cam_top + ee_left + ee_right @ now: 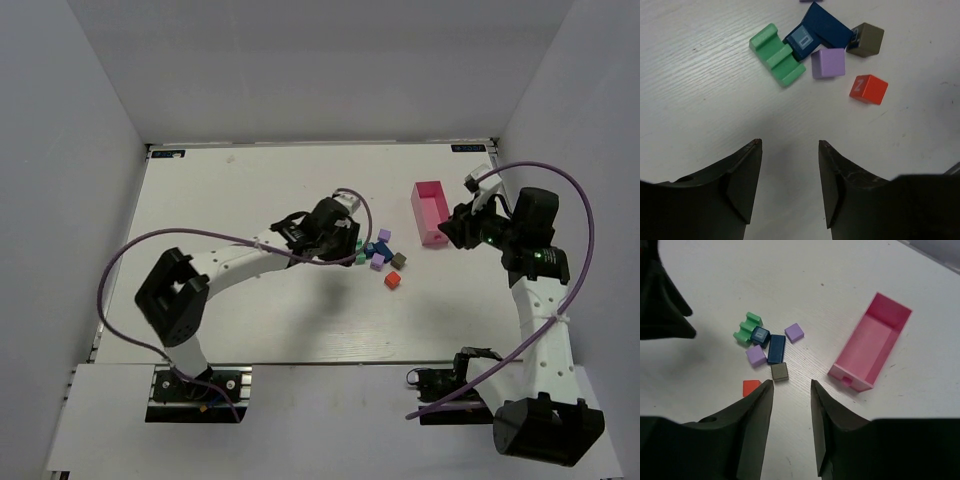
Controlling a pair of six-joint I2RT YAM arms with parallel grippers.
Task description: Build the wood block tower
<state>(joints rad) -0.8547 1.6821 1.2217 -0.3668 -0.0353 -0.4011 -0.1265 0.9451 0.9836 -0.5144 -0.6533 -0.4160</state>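
Note:
The wood blocks lie in a loose cluster on the white table. In the left wrist view I see a green notched block point(777, 55), a small blue cube point(801, 41), a long blue block point(827, 27), a purple cube point(828, 63), a grey-brown cube point(866, 39) and a red cube point(868, 89). My left gripper point(790, 144) hangs open over bare table just short of them, holding nothing. My right gripper point(792, 381) is open and empty too, hovering right of the cluster, near the grey-brown cube point(779, 372) and the red cube point(751, 387). A second purple cube point(794, 332) lies apart.
An open pink box point(430, 212) lies right of the cluster point(377, 255), close to the right gripper point(450, 232). The left arm point(250, 260) stretches across the table's middle. Grey walls enclose the table at the back and on both sides.

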